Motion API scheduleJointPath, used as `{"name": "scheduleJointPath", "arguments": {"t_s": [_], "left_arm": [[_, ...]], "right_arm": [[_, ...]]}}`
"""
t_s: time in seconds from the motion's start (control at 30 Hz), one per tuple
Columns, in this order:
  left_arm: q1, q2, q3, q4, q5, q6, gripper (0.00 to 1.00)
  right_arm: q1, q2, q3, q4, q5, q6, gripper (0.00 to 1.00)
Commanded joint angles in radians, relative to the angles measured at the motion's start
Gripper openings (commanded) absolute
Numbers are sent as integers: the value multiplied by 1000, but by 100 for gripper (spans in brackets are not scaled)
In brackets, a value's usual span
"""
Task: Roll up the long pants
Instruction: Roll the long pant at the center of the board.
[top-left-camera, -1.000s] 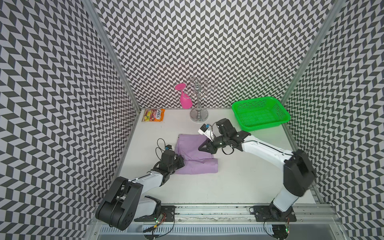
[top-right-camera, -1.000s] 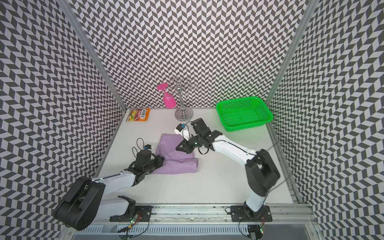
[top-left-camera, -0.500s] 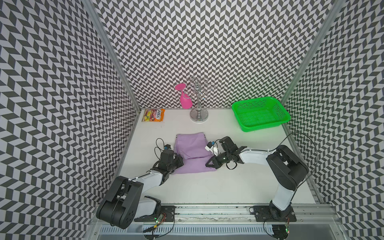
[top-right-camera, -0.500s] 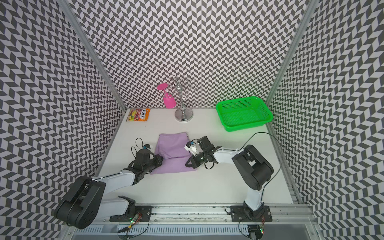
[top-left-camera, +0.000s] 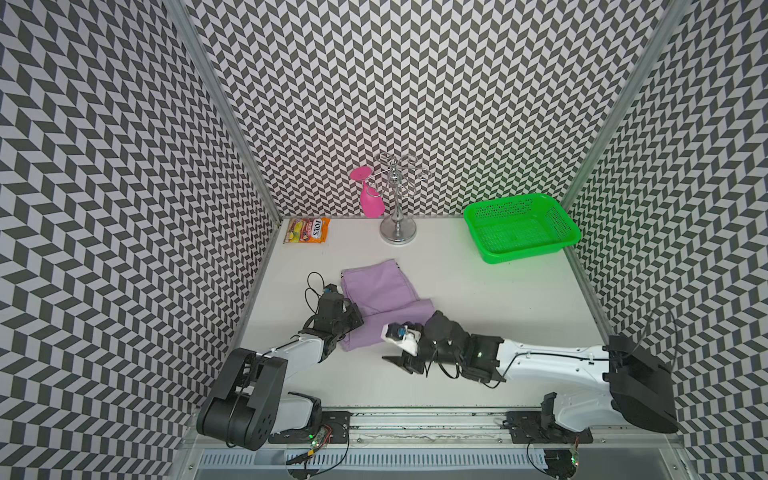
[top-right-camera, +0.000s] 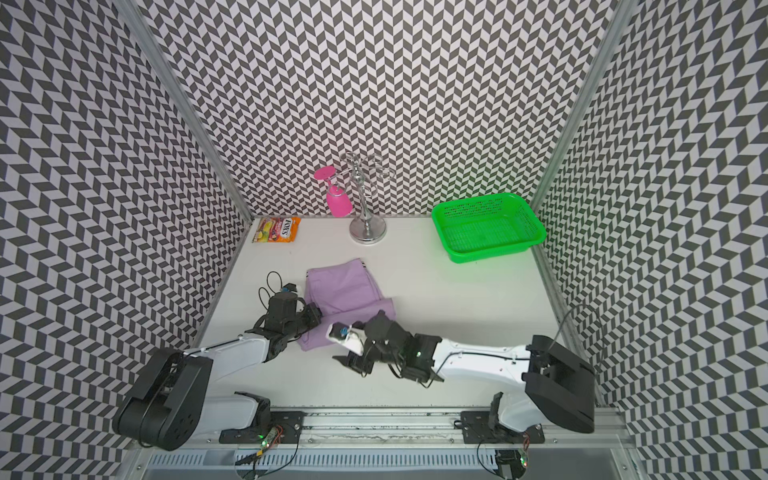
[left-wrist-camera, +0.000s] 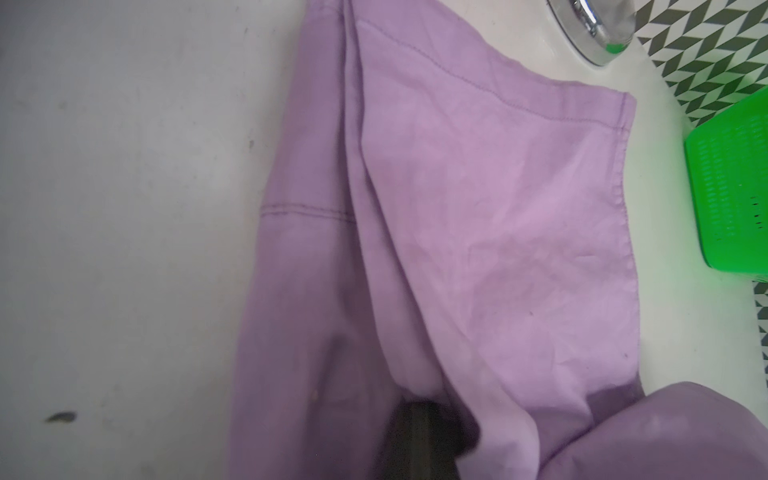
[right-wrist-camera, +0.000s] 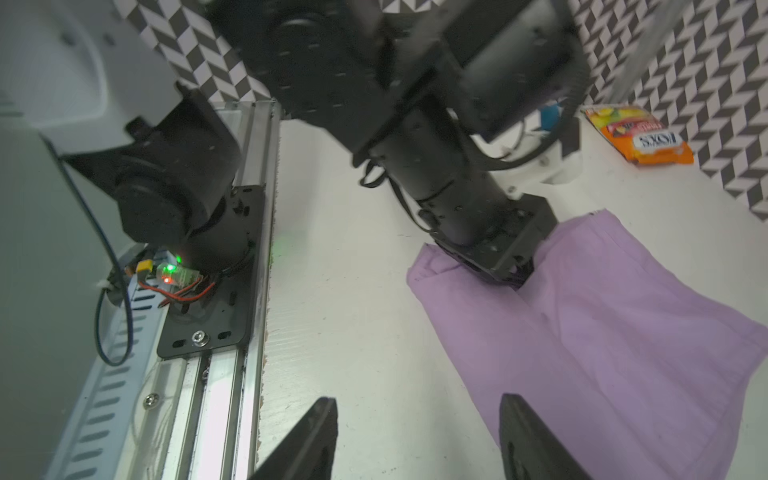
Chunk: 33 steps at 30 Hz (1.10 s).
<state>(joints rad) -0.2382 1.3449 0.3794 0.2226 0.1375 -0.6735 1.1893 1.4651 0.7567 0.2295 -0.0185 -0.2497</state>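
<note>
Your right gripper (right-wrist-camera: 417, 399) hangs with jaws apart over the near edge of the long pants (top-left-camera: 386, 301), your left gripper (right-wrist-camera: 505, 272) pinched on their folded, creased lilac cloth on the white table (top-left-camera: 498, 299), chevron walls (top-left-camera: 415, 83) beyond.

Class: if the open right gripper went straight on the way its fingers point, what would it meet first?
Past a stretch of bare table, the right gripper would probably meet the long pants' near corner, where the left gripper is shut on them; depth is unclear.
</note>
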Motion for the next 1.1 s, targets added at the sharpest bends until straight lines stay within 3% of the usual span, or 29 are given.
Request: {"name": "scheduleJointPath", "arguments": {"t_s": [0.0, 0.33, 0.43, 0.6, 0.77, 0.87, 1.0, 1.07], "left_arm": [[18, 30, 23, -22, 48, 29, 0], [27, 75, 18, 20, 97, 37, 0], [28, 76, 18, 21, 101, 42, 0], [28, 80, 30, 24, 113, 57, 0], [28, 71, 33, 20, 125, 58, 0], [30, 51, 29, 13, 120, 60, 0], [31, 8, 30, 3, 117, 48, 0], [32, -31, 41, -16, 117, 36, 0]], "right_arm": [[-31, 124, -35, 121, 300, -188, 68], [4, 338, 14, 283, 483, -507, 76], [15, 392, -4, 407, 539, -612, 79], [13, 477, 26, 487, 515, -713, 80], [2, 555, 107, 397, 439, -737, 77], [-15, 586, 190, 222, 382, -714, 66], [-38, 584, 260, 50, 305, -671, 23], [-55, 569, 295, -54, 253, -648, 9]]}}
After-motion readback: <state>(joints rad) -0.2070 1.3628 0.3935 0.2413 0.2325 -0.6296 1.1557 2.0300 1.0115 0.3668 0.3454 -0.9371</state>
